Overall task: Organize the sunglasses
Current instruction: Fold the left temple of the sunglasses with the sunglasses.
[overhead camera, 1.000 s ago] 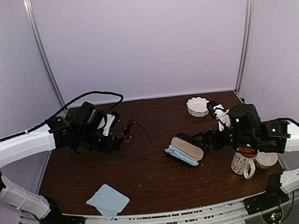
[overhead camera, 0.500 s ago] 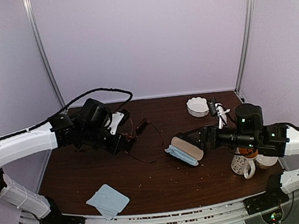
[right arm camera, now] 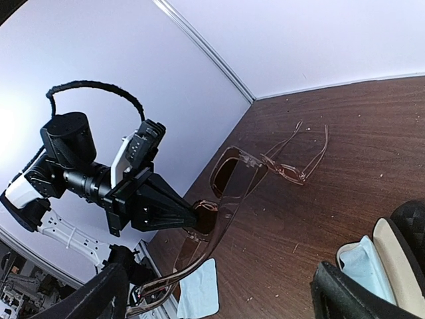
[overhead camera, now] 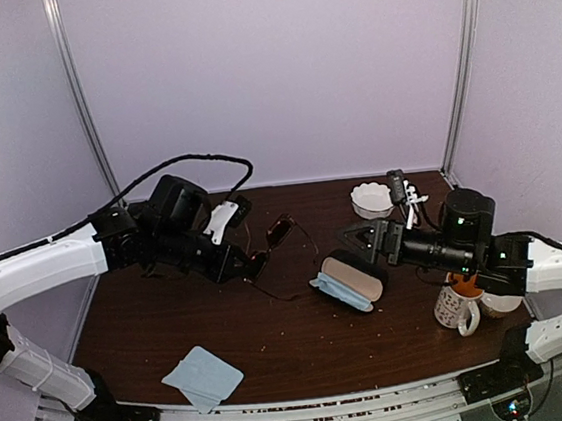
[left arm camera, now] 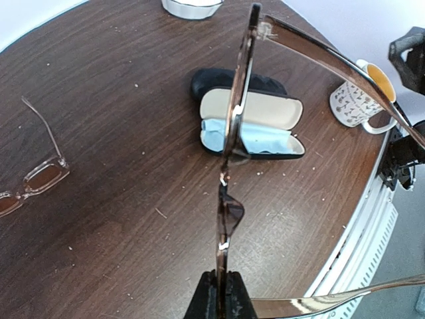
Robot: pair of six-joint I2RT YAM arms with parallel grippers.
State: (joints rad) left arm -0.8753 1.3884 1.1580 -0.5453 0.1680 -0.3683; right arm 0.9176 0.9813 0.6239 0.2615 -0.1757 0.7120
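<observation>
Left claw (overhead camera: 253,265) clenched on one lens end of sunglasses (left arm camera: 230,211), airborne over table (overhead camera: 274,334), short of open case (overhead camera: 352,277). Second pair (left arm camera: 38,178) flat on table. Right claw (overhead camera: 357,243) spread, empty. Frame looks light, thin, brittle: grip rim, never temples.

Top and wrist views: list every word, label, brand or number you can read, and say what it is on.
No readable text in any view.
Mug: small dark marks, too small to tell lettering from pattern.
Glasses case and held sunglasses: no brand or label visible.
</observation>
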